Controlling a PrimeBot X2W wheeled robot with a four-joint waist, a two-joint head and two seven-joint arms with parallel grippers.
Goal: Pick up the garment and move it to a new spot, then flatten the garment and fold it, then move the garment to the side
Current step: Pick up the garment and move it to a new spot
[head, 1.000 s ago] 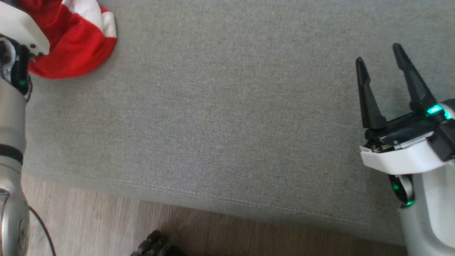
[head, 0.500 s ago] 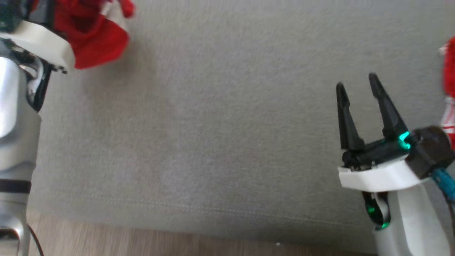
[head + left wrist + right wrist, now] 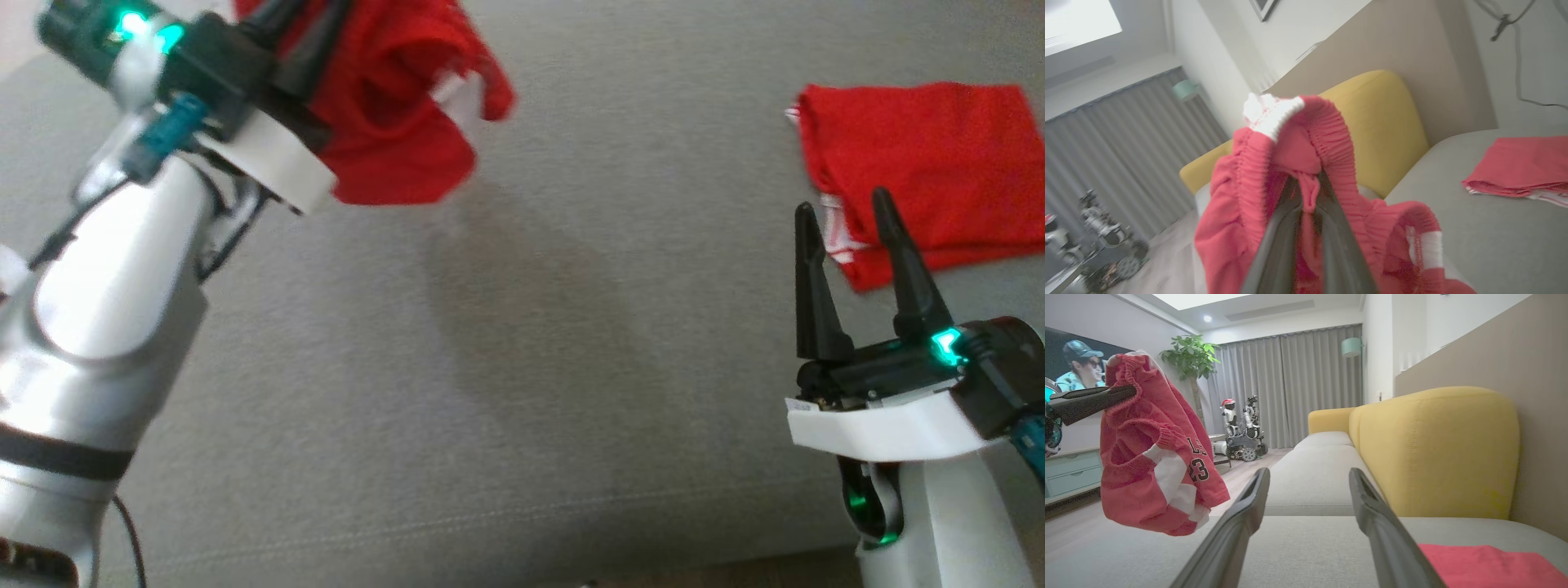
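Red with white stripes, a gathered waistband and a black 23, the garment (image 3: 392,122) hangs bunched above the grey sofa seat (image 3: 571,367), your left pincer (image 3: 1308,192) pinching its waistband. Your right pincer (image 3: 842,202) stands spread and empty over that seat, near a folded red cloth (image 3: 922,163) lying on it.

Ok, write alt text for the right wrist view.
The shut left gripper holds bunched red-and-white fabric shorts in the air above a grey sofa seat. The open right gripper points along the yellow cushioned backrest, beside a flat red cloth garment.
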